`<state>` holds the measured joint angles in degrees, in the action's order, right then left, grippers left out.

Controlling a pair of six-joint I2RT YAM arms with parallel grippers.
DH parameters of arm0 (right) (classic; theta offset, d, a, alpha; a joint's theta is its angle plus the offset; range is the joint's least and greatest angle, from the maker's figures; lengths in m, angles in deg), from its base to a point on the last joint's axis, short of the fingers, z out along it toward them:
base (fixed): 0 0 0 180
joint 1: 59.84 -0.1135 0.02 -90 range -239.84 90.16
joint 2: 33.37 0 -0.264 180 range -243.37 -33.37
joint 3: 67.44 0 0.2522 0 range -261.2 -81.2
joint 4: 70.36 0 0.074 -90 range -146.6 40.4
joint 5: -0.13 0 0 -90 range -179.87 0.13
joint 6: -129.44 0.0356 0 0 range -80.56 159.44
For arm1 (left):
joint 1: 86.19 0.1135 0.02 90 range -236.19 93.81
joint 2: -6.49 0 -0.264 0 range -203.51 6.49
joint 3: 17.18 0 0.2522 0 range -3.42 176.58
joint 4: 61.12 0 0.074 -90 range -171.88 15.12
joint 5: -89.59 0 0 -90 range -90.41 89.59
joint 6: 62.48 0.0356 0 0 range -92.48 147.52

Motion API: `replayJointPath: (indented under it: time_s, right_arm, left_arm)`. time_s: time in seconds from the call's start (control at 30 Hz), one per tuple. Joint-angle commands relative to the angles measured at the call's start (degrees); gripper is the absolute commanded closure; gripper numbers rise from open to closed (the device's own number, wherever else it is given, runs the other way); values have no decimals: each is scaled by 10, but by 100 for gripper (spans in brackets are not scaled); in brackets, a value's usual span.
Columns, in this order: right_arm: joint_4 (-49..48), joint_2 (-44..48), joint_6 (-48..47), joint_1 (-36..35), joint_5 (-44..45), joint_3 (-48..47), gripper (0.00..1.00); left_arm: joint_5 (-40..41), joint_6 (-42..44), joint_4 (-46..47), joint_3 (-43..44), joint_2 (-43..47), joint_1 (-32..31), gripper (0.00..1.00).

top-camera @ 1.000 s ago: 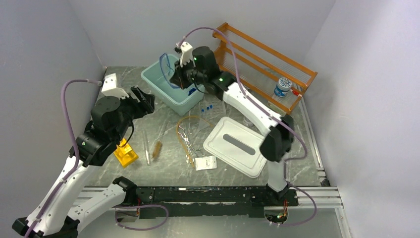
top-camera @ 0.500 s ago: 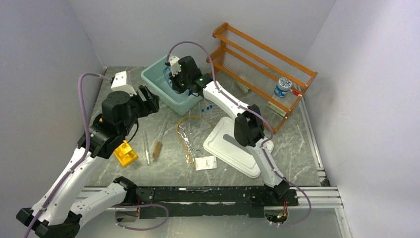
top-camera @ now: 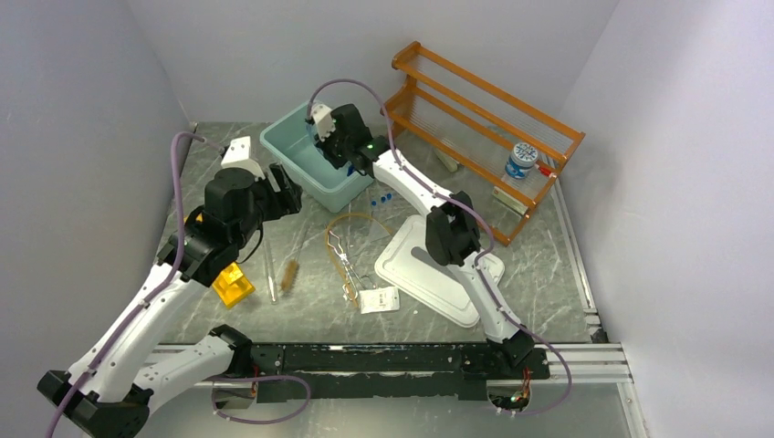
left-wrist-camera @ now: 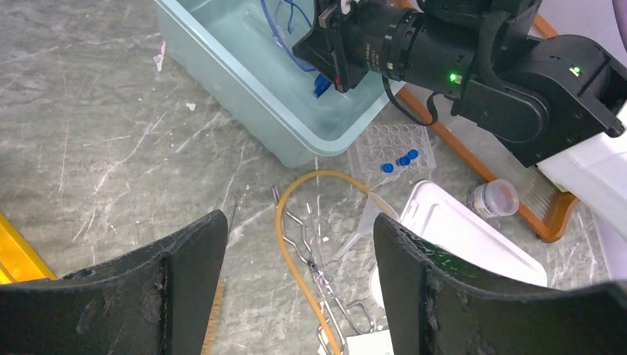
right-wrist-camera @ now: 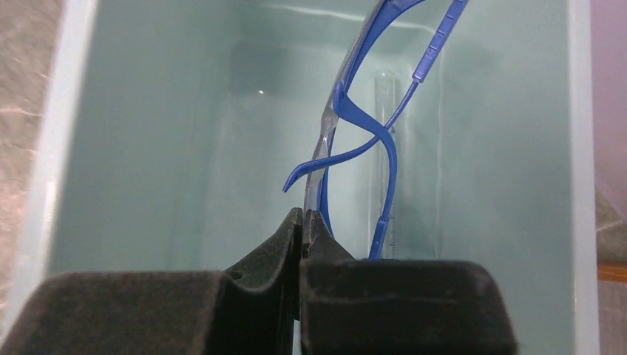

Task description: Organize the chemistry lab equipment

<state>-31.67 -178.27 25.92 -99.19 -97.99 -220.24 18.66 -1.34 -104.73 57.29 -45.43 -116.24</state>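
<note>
Grey marble tabletop (left-wrist-camera: 111, 148) is lying beneath both my arms. My right gripper (right-wrist-camera: 302, 222) is pinching the blue-framed goggles (right-wrist-camera: 341, 92), holding them down inside the teal bin (right-wrist-camera: 148, 133). My left gripper (left-wrist-camera: 296, 222) is hovering with jaws spread wide and empty above the amber rubber tubing (left-wrist-camera: 318, 174) and metal tongs (left-wrist-camera: 314, 259).

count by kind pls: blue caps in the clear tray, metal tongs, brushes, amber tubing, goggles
blue caps: 3
metal tongs: 1
brush: 1
amber tubing: 1
goggles: 1
total: 7
</note>
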Motion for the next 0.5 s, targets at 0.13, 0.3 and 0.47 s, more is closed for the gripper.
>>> replayJointPath:
  time_s: [0.13, 0.3, 0.47]
  right_arm:
    - [46, -43, -19, 17, 6, -32, 100]
    - [46, -47, -15, 24, 11, -19, 98]
    - [63, -53, -18, 26, 38, -40, 79]
  left_arm:
    - [-19, 1, 24, -19, -13, 4, 24]
    - [-23, 0, 29, -24, -21, 4, 24]
    - [-25, 2, 32, -31, -26, 4, 24]
